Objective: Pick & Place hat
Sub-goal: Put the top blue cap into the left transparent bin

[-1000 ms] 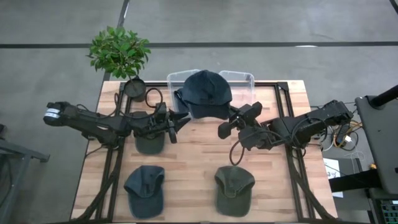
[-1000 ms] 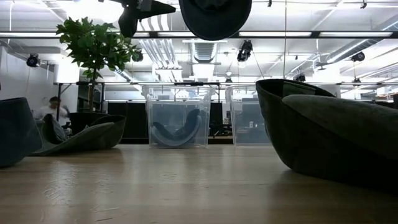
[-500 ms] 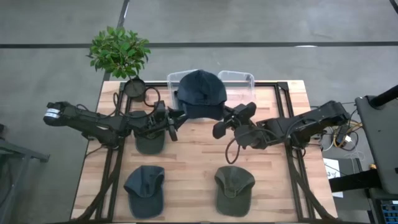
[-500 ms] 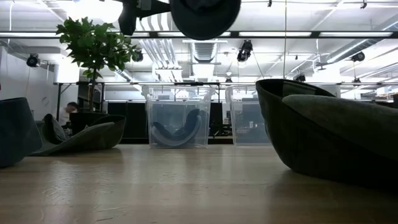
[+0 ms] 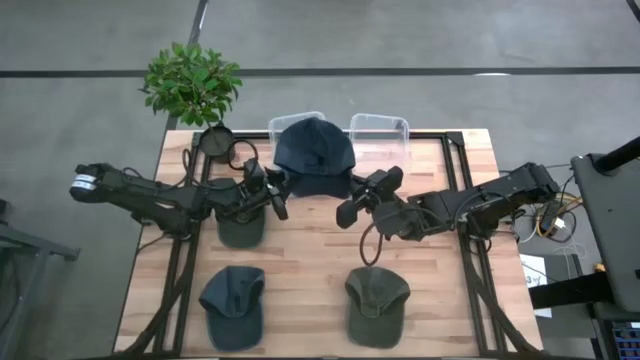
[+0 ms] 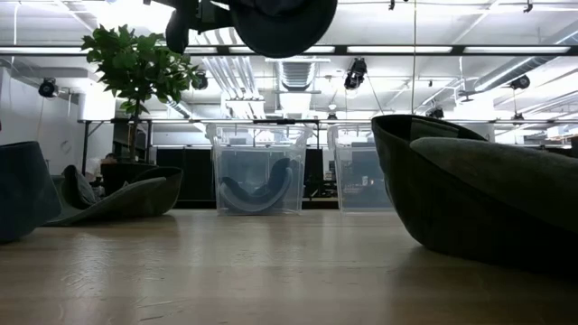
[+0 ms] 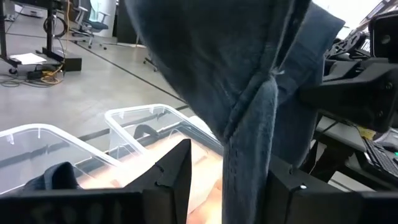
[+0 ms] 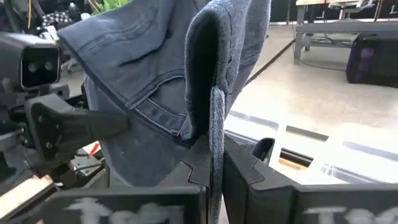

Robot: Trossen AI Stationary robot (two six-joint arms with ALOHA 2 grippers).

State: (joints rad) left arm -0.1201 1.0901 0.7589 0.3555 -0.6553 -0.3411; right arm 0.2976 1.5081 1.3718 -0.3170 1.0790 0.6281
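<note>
Left claw (image 5: 278, 192) and right claw (image 5: 352, 200) are both clamped on the dark blue denim cap (image 5: 314, 153), one on each side. Cap hangs aloft at upper centre of the high view, over the left clear plastic bin (image 5: 283, 126), which already holds a dark hat. Second clear bin (image 5: 380, 125) sits just beside it. Judgement: placing step. Keep both claws level and moving together so the fabric doesn't twist, centre the crown over the bin mouth, lower it, then open both at once. Three other caps, e.g. the olive one (image 5: 376, 303), lie on the wooden worktop (image 5: 310, 260).
</note>
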